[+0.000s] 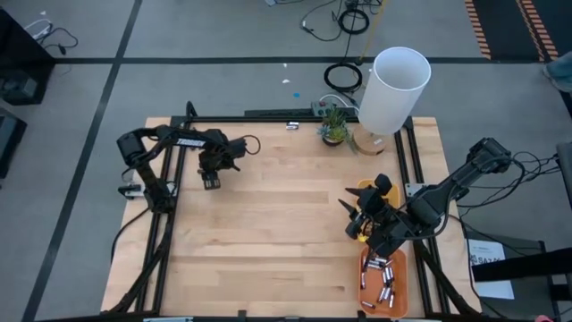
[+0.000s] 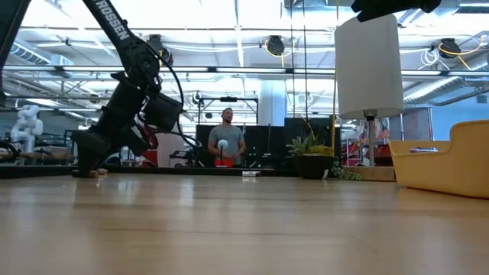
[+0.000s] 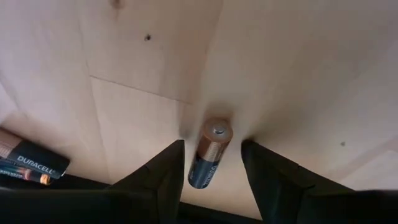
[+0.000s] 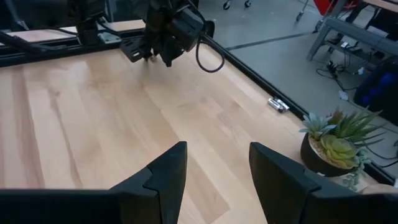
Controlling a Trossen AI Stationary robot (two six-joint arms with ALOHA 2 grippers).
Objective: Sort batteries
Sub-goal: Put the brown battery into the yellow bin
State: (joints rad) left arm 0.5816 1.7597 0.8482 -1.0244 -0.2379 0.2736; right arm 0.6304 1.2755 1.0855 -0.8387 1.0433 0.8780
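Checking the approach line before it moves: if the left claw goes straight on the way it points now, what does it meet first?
The left claw points down at the table. A copper-topped battery lies between its open fingers, so it would likely meet that battery, or the wood right beside it; depth is unclear.

I saw a light wooden table (image 1: pixel 268 224) with a black frame around its edges. Near the far left corner, one copper-and-black battery (image 3: pixel 209 155) lay directly on the wood, and two more batteries (image 3: pixel 28 165) lay together just beside it. At the right edge an orange tray (image 1: pixel 399 268) sat on the table and held many small batteries. A yellow tray (image 2: pixel 447 164) stood just behind the orange one. At the far edge were a small potted plant (image 1: pixel 333 123) and a lamp with a white shade (image 1: pixel 393 89), on a round wooden base.
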